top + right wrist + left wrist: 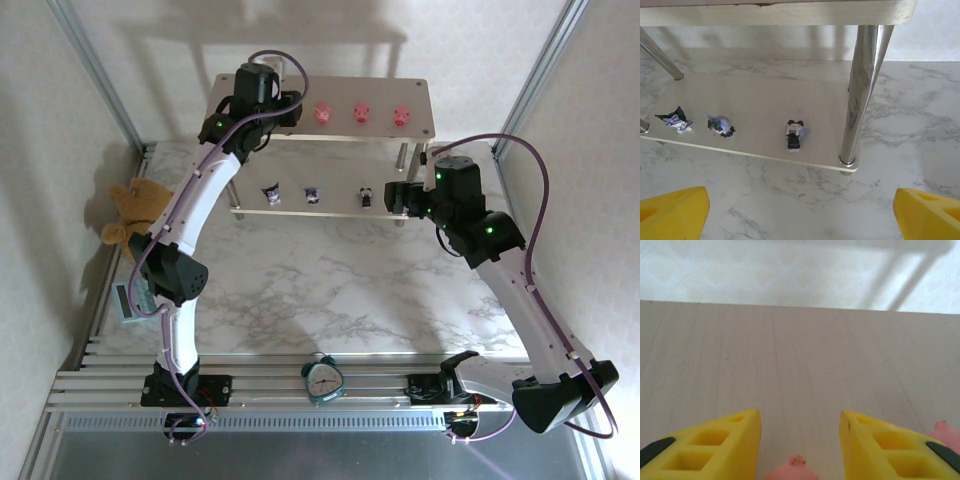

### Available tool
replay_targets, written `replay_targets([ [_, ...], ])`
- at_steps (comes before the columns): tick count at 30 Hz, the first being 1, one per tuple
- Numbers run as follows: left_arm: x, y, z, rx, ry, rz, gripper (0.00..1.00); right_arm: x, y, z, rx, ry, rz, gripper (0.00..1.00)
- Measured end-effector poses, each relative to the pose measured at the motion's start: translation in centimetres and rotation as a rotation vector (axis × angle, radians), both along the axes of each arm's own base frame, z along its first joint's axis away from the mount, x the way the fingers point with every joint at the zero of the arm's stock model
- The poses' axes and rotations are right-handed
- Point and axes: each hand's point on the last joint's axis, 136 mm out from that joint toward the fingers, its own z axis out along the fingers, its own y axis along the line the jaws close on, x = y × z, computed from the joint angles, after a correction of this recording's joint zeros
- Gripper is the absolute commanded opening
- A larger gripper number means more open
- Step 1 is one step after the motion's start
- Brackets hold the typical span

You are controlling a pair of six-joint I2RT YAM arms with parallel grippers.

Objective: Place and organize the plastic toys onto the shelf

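Lower board (760,100) open in front — silver leg (862,95) at right corner.

Bright, soft light, seemingly from above; the shelf (380,90) casts a pale shadow on the wall (330,40) behind; its legs (862,90) glint.

A brown plush teddy bear (135,210) is located at the left edge of the white, grey-veined marble-patterned tabletop (320,290), against the pale patterned wall (60,120). A round teal alarm clock (322,378) with a white dial is positioned on the silver slotted aluminium rails (270,385) at the near edge, roughly central. A small green-edged flat item (128,303), not identifiable, is seen nearer than the bear.
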Motion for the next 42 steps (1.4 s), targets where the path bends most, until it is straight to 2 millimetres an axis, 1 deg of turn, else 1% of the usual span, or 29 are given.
replay_targets([
  [7, -0.2, -0.2, 1.6, -0.005, -0.053, 0.000, 0.46, 0.0, 0.0, 0.0, 0.003, 0.001, -0.002, 0.95],
  [10, -0.6, -0.5, 2.7, -0.002, -0.086, -0.003, 0.46, 0.0, 0.0, 0.0, 0.006, 0.002, -0.004, 0.95],
  [14, -1.5, -0.5, 4.8, 0.004, -0.138, -0.001, 0.47, 0.0, 0.0, 0.0, 0.007, 0.002, -0.004, 0.95],
  [20, -3.9, 1.0, 9.1, 0.010, -0.224, 0.028, 0.46, -0.1, -0.1, 0.2, 0.011, -0.003, -0.005, 0.95],
  [22, -5.1, 1.7, 10.2, 0.018, -0.244, 0.047, 0.46, -0.3, -0.2, 0.4, 0.013, -0.008, -0.007, 0.95],
  [24, -7.3, 2.4, 10.7, 0.029, -0.252, 0.063, 0.46, -0.4, -0.5, 0.7, 0.010, -0.020, -0.019, 0.95],
  [26, -9.8, 3.1, 10.3, 0.040, -0.245, 0.073, 0.47, -0.7, -0.9, 1.0, 0.008, -0.032, -0.031, 0.95],
  [28, -12.5, 4.3, 9.2, 0.053, -0.230, 0.084, 0.48, -1.1, -1.4, 1.1, 0.002, -0.038, -0.045, 0.95],
  [31, -16.5, 7.1, 6.9, 0.063, -0.213, 0.122, 0.49, -1.7, -2.1, 1.0, -0.012, -0.035, -0.065, 0.95],
  [32, -17.7, 8.0, 6.2, 0.060, -0.209, 0.136, 0.47, -1.9, -2.2, 1.0, -0.015, -0.034, -0.070, 0.95],
  [34, -19.4, 9.2, 4.9, 0.050, -0.199, 0.145, 0.38, -2.2, -2.5, 0.9, -0.017, -0.026, -0.078, 0.95],
  [35, -20.0, 9.6, 4.4, 0.041, -0.192, 0.149, 0.29, -2.3, -2.5, 0.8, -0.016, -0.022, -0.079, 0.92],
  [36, -20.4, 9.8, 3.9, 0.030, -0.185, 0.152, 0.24, -2.4, -2.6, 0.7, -0.013, -0.017, -0.081, 0.90],
  [37, -20.5, 9.9, 3.6, 0.031, -0.177, 0.152, 0.24, -2.5, -2.6, 0.7, -0.007, -0.012, -0.085, 0.89],
  [38, -20.5, 9.9, 3.1, 0.029, -0.168, 0.156, 0.27, -2.5, -2.6, 0.6, -0.001, -0.008, -0.089, 0.89],
  [39, -20.4, 10.0, 2.6, 0.032, -0.157, 0.163, 0.36, -2.5, -2.6, 0.5, 0.005, -0.004, -0.091, 0.89],
  [40, -20.4, 10.2, 1.8, 0.033, -0.147, 0.179, 0.40, -2.6, -2.6, 0.4, 0.011, -0.001, -0.094, 0.90],
  [42, -20.7, 11.2, -0.7, 0.050, -0.114, 0.224, 0.43, -2.7, -2.6, 0.0, 0.018, 0.008, -0.102, 0.91],
])
